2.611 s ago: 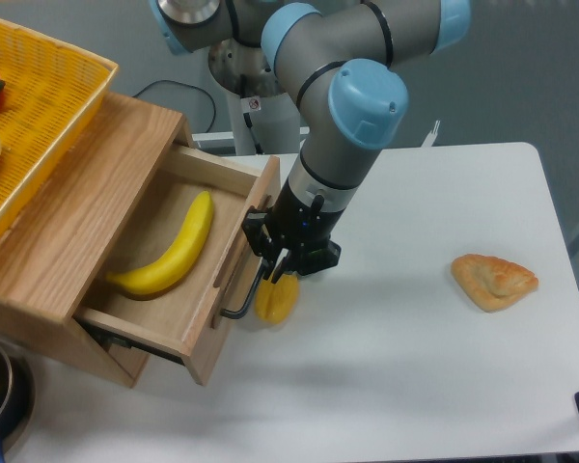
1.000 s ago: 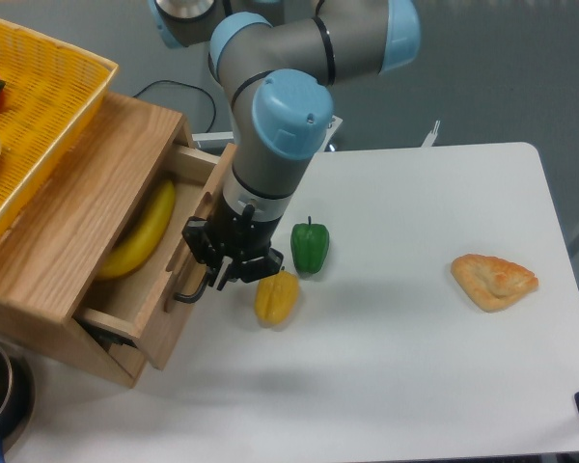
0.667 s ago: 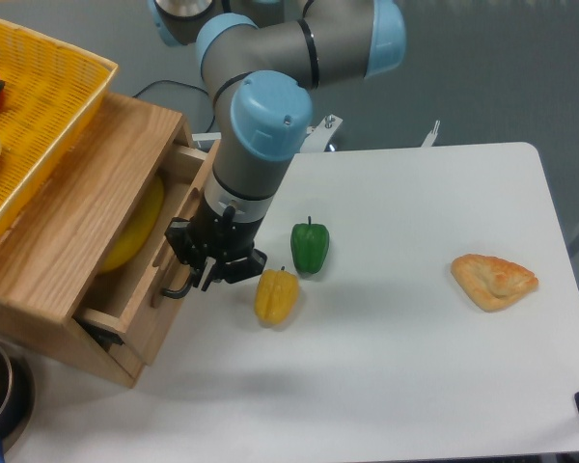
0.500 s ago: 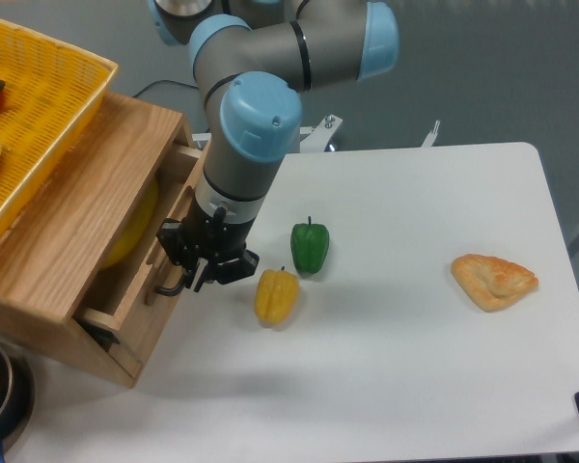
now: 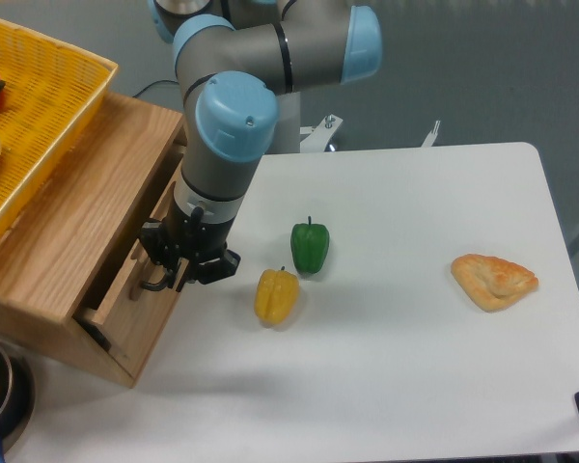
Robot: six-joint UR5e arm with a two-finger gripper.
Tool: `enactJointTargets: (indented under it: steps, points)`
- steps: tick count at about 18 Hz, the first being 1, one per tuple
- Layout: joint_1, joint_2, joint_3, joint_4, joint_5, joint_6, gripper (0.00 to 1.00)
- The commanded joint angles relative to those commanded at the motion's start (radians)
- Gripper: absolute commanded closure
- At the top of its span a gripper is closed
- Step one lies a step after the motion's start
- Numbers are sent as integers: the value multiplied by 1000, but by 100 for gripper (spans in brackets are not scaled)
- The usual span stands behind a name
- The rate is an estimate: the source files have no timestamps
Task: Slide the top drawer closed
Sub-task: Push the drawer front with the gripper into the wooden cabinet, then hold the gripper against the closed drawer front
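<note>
The gripper (image 5: 166,273) hangs at the front of the oak cabinet (image 5: 72,217), its dark fingers set against the thin black bar handle (image 5: 155,284) of the top drawer (image 5: 125,292). The jaws stand close together around that bar, though the view from above does not show plainly whether they pinch it or only press on it, so their hold cannot be told for certain. The top drawer sits directly behind the jaws, pushed nearly all the way into the cabinet, with only a narrow strip of its wooden front and side edge standing proud of the cabinet face. Just to the outer side of the jaws, away from the cabinet, a yellow bell pepper (image 5: 276,296) lies on the white table (image 5: 415,386), and a green bell pepper (image 5: 310,247) stands just beyond it, near but not touching. Well apart from the jaws, far across the table, lies a golden pastry (image 5: 494,280). Behind the jaws and above the cabinet top rests a yellow woven basket (image 5: 39,106), holding a red item and a pale one at its far edge.
</note>
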Motion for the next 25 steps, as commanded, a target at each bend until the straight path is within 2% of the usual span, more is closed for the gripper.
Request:
enactJointTargets:
  steps: [8,25]
  points:
    - [-25,-2,-2,28,0,-31,81]
    - [-41,-2,-5,29,2,-37,81]
